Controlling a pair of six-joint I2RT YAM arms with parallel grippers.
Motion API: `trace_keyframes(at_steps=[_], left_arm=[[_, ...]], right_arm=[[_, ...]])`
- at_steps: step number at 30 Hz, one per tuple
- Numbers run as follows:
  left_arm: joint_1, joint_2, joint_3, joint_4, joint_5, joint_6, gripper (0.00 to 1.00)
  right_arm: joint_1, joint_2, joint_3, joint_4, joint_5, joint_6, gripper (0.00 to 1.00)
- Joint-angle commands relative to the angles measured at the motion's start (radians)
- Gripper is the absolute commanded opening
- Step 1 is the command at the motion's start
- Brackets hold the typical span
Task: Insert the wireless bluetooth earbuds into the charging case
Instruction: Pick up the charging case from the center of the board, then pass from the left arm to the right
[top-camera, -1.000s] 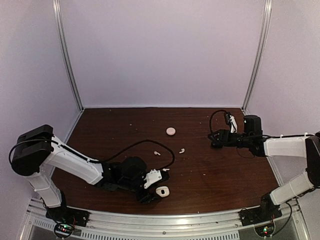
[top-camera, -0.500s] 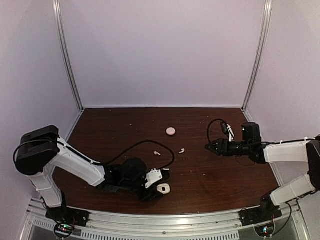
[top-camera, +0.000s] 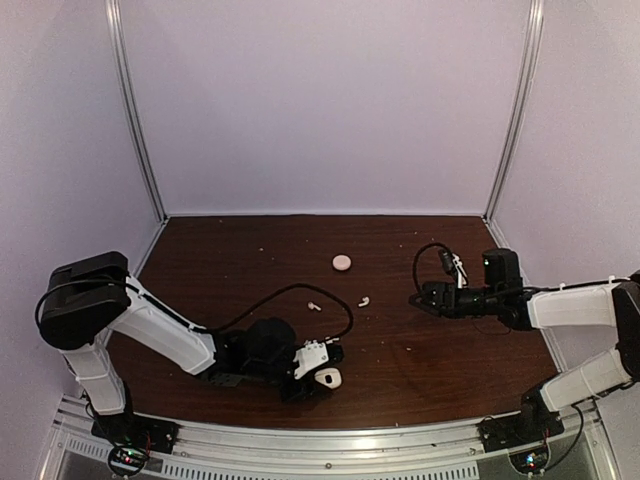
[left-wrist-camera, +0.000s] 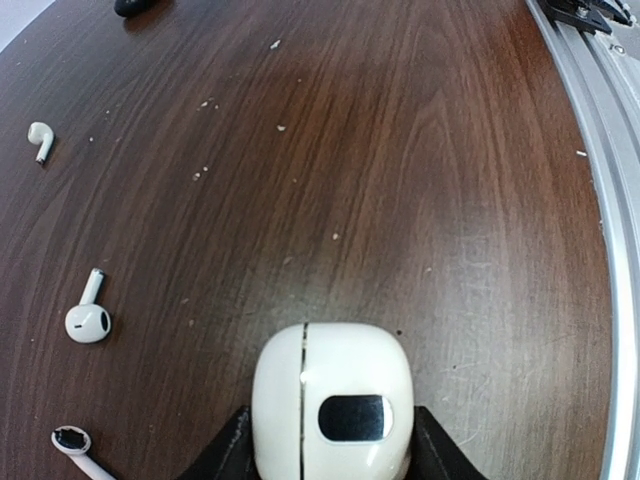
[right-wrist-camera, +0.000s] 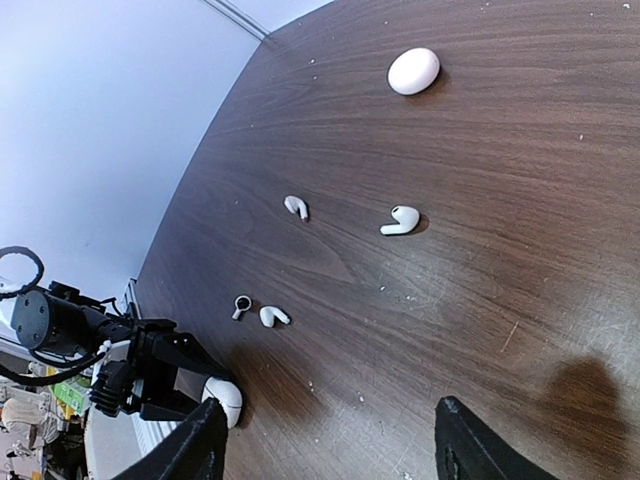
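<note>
Surface is a desk (top-camera: 450, 360) of dark brown wood grain with a faint sheen and scattered pale crumbs; a ribbed aluminium rail (left-wrist-camera: 600, 250) runs along its near edge. The left gripper (top-camera: 322, 376) sits low by the near edge, left of centre, black fingers (left-wrist-camera: 232, 452) set against both flanks of the case (left-wrist-camera: 330, 410). That case is glossy white and rounded-square, lid shut, with a seam down its length and a dark oval window on top; it lies on the wood. The fingers meet the shell on either side, and grip it. Loose earbuds (right-wrist-camera: 403, 220) lie on the wood, none in a case: smooth white, bulb head, short stem. One is near desk centre, a second earbud (right-wrist-camera: 296, 206) left of it, a third earbud (left-wrist-camera: 88, 318) near the case on its back-edge side, lying flat. Beside that one is a ringed piece (left-wrist-camera: 72, 440), a white stem ending in a dark-rimmed hoop, identity unclear. A round case (top-camera: 342, 262), a pale pebble shape, shut, lies toward the back edge at centre, well apart from the rest. The right gripper (top-camera: 415, 299) is over the desk's right half, pointing left, fingers (right-wrist-camera: 190, 450) spread wide, nothing between them.
</note>
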Motion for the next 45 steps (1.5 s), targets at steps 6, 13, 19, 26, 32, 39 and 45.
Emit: trace_keyframes(at_steps=[6, 13, 19, 26, 32, 39, 45], left_arm=[[-0.006, -0.116, 0.066, -0.034, -0.149, 0.102, 0.41], [-0.014, -0.186, 0.184, -0.05, -0.254, 0.222, 0.38], [-0.057, -0.187, 0.252, -0.04, -0.31, 0.299, 0.37], [-0.074, -0.171, 0.287, -0.022, -0.349, 0.312, 0.37], [-0.089, -0.172, 0.299, -0.004, -0.353, 0.326, 0.37], [-0.104, -0.162, 0.314, 0.008, -0.362, 0.34, 0.37], [-0.108, -0.148, 0.334, 0.007, -0.386, 0.344, 0.37]], right_arm=[[0.077, -0.021, -0.056, 0.15, -0.099, 0.091, 0.71], [0.175, -0.033, -0.071, 0.31, -0.142, 0.189, 0.69], [0.248, -0.037, -0.073, 0.454, -0.167, 0.253, 0.66], [0.314, -0.021, -0.068, 0.561, -0.155, 0.304, 0.6], [0.351, 0.009, -0.062, 0.625, -0.152, 0.34, 0.53], [0.386, 0.04, -0.046, 0.687, -0.145, 0.362, 0.45], [0.409, 0.084, -0.061, 0.79, -0.138, 0.421, 0.41]])
